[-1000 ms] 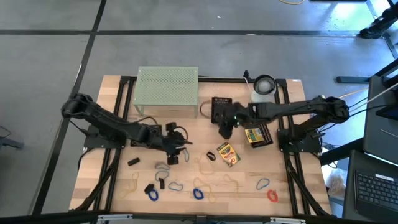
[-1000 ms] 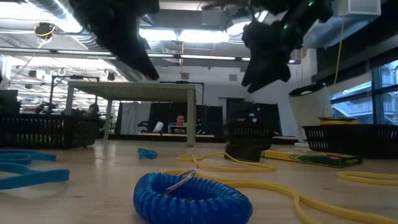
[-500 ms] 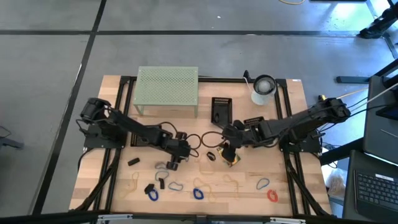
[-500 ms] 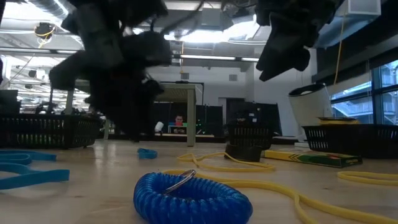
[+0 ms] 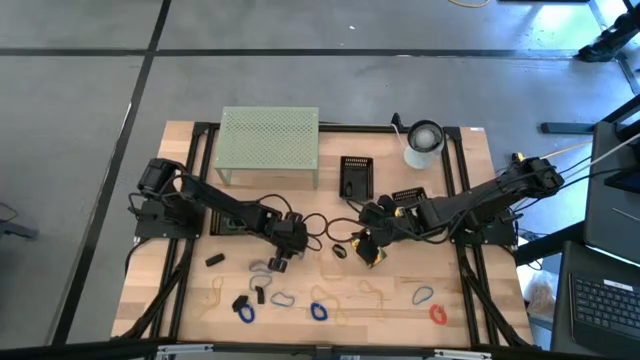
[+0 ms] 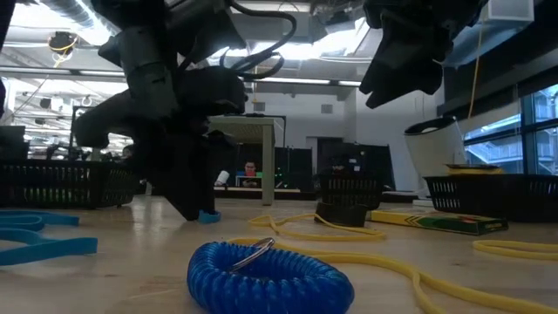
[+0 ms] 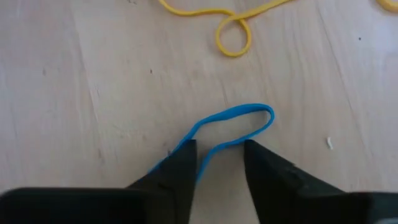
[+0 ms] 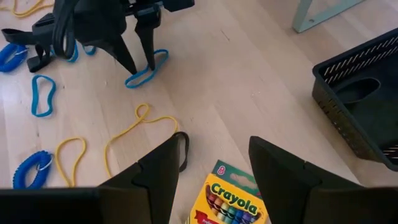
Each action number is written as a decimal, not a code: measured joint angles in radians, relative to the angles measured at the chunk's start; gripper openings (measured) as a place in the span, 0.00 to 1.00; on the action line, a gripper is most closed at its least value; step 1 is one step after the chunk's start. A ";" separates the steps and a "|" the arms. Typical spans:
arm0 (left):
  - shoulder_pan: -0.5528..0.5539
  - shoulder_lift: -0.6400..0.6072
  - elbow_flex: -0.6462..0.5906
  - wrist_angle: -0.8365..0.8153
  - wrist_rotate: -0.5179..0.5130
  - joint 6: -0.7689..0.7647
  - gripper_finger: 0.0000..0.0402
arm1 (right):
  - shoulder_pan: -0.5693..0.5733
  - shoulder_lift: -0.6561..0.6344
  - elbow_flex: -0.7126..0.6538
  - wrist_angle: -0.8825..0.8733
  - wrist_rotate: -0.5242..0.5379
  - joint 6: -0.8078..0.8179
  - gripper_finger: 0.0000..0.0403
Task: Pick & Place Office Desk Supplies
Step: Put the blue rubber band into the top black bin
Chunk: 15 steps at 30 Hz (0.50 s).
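While down at the worktop (image 5: 190,300), roughly 8 o'clock from its centre: left tool (image 7: 217,163), narrow yet not closed, a gap visible between both fingers (image 7: 180,171). Straddling one end of a blue rubber band (image 7: 233,124), flat on the wood; one strand running between the fingers, the other slipping under a fingertip. No visible pinch on the band, no lift off the wood. Just beyond the band's far end, a thin yellow rubber band (image 7: 233,37), lying loose with a small loop in it.

Near centre, toward 4 o'clock: right tool (image 8: 214,163), wide apart, holding nothing, hovering above a yellow-green crayon box (image 8: 233,202). Box flat on the wood, label up, directly below and between the spread fingers, not touched. Beside the box, toward the left tool, a small black loop (image 8: 180,149).

At 11 o'clock, pale-green mesh stand (image 5: 268,140). At 1 o'clock, white roll (image 5: 425,138). Between them, around 12 o'clock, black tray (image 5: 356,175).

Along the near edge at 6 o'clock, a blue coiled loop clip (image 6: 270,275), seen closest in the low view. Toward 5 o'clock, a blue loop (image 5: 424,295) and a red loop (image 5: 437,314), close together, well apart from both tools.
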<state>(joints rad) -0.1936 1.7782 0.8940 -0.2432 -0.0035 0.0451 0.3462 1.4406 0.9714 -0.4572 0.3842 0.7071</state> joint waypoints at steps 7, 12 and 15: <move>-0.007 -0.003 0.003 -0.001 0.007 -0.061 0.02 | 0.000 0.000 0.000 0.000 0.027 0.000 0.48; -0.019 -0.026 0.040 -0.031 -0.048 -0.120 0.00 | 0.000 0.000 0.000 0.000 0.028 -0.006 0.48; -0.029 -0.079 0.087 -0.019 -0.111 -0.120 0.01 | 0.000 0.000 0.000 0.000 0.028 -0.008 0.48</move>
<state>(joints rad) -0.2229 1.6995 0.9810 -0.2618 -0.1145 -0.0746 0.3462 1.4406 0.9714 -0.4569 0.4118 0.6994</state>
